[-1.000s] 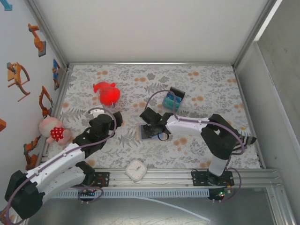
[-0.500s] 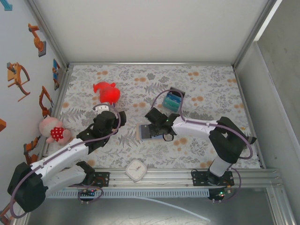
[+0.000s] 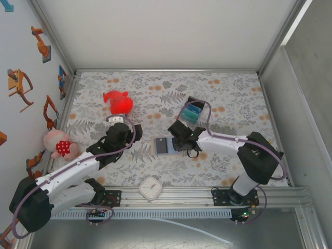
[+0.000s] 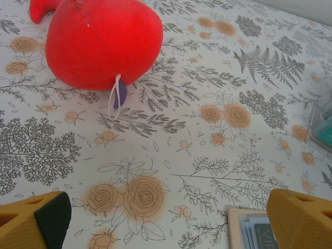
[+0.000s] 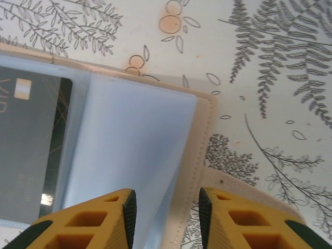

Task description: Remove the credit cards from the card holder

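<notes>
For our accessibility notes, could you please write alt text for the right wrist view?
An open tan card holder with pale blue lining lies on a floral tablecloth, with a dark credit card in the sleeve at the left of the frame. Two yellow fingers stand slightly apart at the bottom, over the holder's right edge.

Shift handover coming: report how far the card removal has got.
Done: the card holder lies open on the table. In hand: the right gripper is at its clear sleeve, jaws parted. To do: a credit card sits inside, not yet out.
</notes>
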`<move>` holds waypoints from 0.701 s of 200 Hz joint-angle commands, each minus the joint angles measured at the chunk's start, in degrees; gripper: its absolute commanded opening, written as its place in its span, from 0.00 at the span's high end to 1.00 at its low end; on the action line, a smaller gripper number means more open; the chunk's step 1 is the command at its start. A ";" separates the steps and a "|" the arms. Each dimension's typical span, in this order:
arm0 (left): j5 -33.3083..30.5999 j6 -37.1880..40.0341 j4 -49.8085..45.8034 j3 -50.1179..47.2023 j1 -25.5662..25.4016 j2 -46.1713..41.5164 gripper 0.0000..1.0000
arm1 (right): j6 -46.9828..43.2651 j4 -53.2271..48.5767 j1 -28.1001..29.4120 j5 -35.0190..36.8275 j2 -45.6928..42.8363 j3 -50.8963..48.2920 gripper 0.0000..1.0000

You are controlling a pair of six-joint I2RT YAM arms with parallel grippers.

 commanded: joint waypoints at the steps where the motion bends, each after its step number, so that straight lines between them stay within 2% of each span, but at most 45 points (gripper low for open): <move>1: 0.48 1.47 0.71 1.30 -0.45 0.25 0.03 | 1.61 -0.83 -0.64 3.09 -4.12 -1.12 0.63; 47: -2.19 4.73 1.07 1.25 -4.89 1.54 0.03 | 1.77 1.26 -1.02 5.71 -11.75 -3.49 0.67; 65: -3.85 4.97 1.11 1.12 -6.86 2.74 0.03 | 2.57 4.24 -1.49 5.57 -15.47 -5.79 0.65; 94: -3.48 3.35 0.72 0.85 -8.18 5.77 0.03 | 2.74 7.48 -3.35 1.36 -18.84 -7.91 0.67; 126: -3.23 2.09 0.85 1.44 -9.71 11.04 0.03 | 2.88 9.40 -4.87 -4.58 -17.40 -7.41 0.67; 140: -3.21 1.87 1.09 2.07 -10.48 13.24 0.03 | 3.05 9.83 -5.64 -7.94 -15.55 -6.57 0.72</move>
